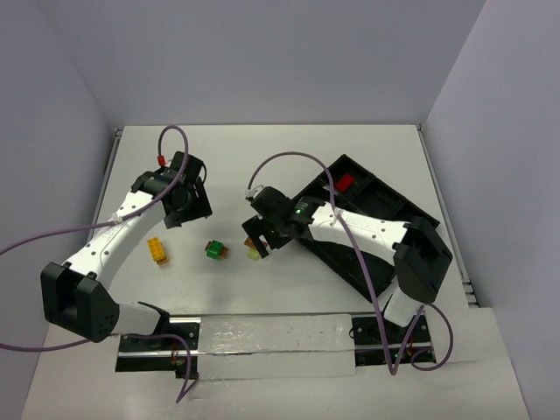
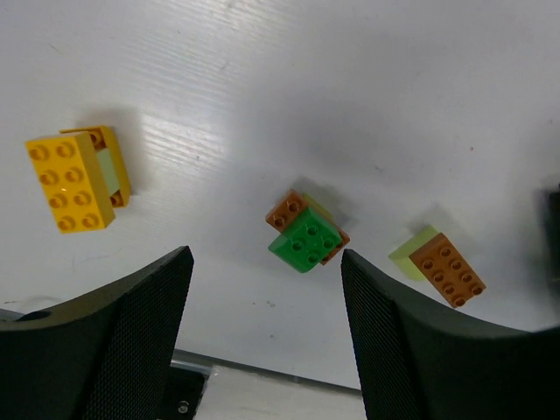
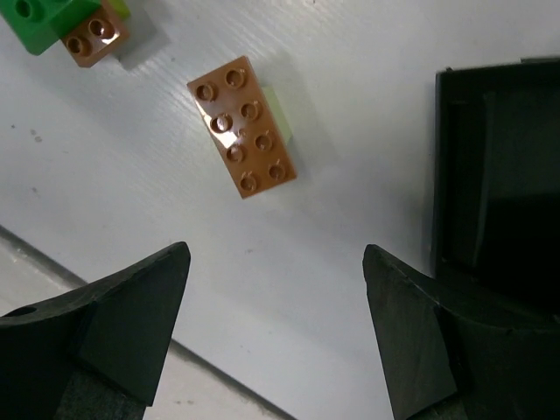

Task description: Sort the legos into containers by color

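Progress is looking early, judging by what I am seeing. Nearest to me, the mounting rail (image 1: 262, 346) is running along the near edge of the worktop (image 1: 262, 157), so nothing is getting room to travel down there.

Just beyond it, three stacks are lying loose in a row. A yellow brick stack (image 2: 68, 182) is sitting on the left. A green brick (image 2: 306, 241) is resting skewed on an orange-brown one in the middle. To the right, an orange-brown brick (image 3: 245, 125) is riding on a pale yellow-green one.

The left claw (image 2: 264, 254) is hanging above the worktop with its jaws apart and nothing in them, the middle stack showing between its fingers. The right claw (image 3: 276, 249) is hovering near the right-hand stack, also spread wide and empty, with a corner of the black tray (image 3: 499, 175) just beside its right finger.

Farther out, that tray is lying at a slant under the right arm. I am counting only one red brick (image 1: 345, 182) in a far compartment. I am judging all three stacks to be left, each needing to be pulled apart first.

Open worktop is stretching toward the far wall (image 1: 262, 61), while the side walls are closing in left and right.
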`<state>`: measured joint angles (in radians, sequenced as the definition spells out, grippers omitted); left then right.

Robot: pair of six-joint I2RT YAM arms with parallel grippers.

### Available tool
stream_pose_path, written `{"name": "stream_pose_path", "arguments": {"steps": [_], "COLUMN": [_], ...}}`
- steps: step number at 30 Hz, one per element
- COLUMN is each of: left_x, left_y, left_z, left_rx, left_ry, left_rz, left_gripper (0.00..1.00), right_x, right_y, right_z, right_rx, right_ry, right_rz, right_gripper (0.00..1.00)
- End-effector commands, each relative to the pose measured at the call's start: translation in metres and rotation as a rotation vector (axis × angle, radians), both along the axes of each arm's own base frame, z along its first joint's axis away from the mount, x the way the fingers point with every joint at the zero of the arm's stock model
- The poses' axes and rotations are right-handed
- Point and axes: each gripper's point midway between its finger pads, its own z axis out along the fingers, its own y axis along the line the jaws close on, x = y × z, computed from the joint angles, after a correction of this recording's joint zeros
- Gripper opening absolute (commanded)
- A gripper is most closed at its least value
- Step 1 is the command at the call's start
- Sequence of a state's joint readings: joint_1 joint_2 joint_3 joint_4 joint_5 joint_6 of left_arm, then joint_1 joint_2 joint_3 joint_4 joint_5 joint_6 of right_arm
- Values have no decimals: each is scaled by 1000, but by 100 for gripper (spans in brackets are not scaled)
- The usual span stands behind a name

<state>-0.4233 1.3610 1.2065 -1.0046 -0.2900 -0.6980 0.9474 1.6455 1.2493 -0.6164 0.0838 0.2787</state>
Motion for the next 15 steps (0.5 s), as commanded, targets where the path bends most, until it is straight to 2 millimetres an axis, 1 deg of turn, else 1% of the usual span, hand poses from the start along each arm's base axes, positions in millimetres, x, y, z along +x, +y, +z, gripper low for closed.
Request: {"name": "stream_pose_path", "arguments": {"steps": [1, 3, 5, 8, 12, 15], "left_x": [14, 16, 17, 17, 16, 17], "left_y": [15, 14, 13, 12, 13, 14], "left_z": [40, 44, 43, 41, 40, 40], "left_rx": [-7, -27, -34, -38, -29, -23], "left_ry": [-136, -152, -158, -152, -153, -152], "left_rz": [73, 81, 81, 75, 65, 62], "left_gripper": [76, 76, 76, 76, 76, 75], "right_x": [24, 25, 26, 31, 36, 36], "right_y": [30, 44, 49, 51, 56, 64], "right_z": [21, 13, 3, -7, -16, -23], "right_rx": [76, 59, 15, -20, -25, -19], "right_ry": [-105, -109, -113, -126, -133, -116], "right_rz": [69, 125, 155, 152, 142, 166], "right_gripper": [87, 89, 91, 90, 82, 76]}}
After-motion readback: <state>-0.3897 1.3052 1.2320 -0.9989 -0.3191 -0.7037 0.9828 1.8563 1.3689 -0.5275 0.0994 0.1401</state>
